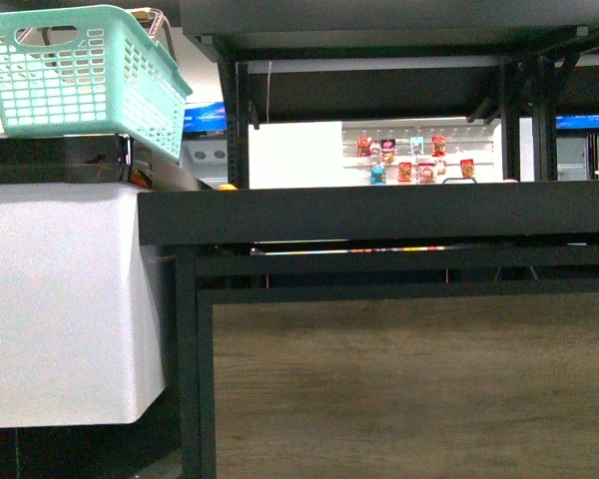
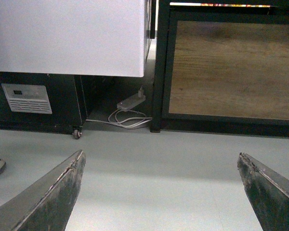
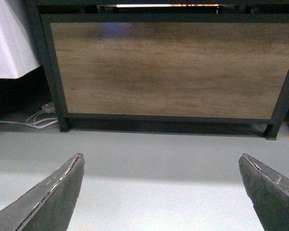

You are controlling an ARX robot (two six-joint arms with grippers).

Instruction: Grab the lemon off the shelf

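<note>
A small yellow-orange sliver, probably the lemon [image 1: 227, 187], shows just above the raised front lip of the shelf [image 1: 379, 215]. It lies on the black tray near its left end, at about ten o'clock from the middle of the front view. Too little of it shows to say which way it points or how its long axis lies; the lip hides nearly all of it.

At about ten o'clock from the lemon, a turquoise plastic basket [image 1: 80, 75] sits tilted on top of a white cabinet [image 1: 60, 299] beside the shelf. Coloured snack packets [image 1: 414, 160] hang far behind, at three o'clock from it. Below the tray is the wood-grain panel [image 1: 409, 389].

Judging by this, the pick has not begun. Neither arm appears in the front view, and both wrist cameras look low, at the panel and the grey floor [image 3: 149, 163]. The left gripper [image 2: 160, 161] has its jaws wide apart and empty, and so does the right gripper [image 3: 160, 161]. All that is left: raising an arm to tray height, reaching over the lip, closing on the fruit and lifting it out.
</note>
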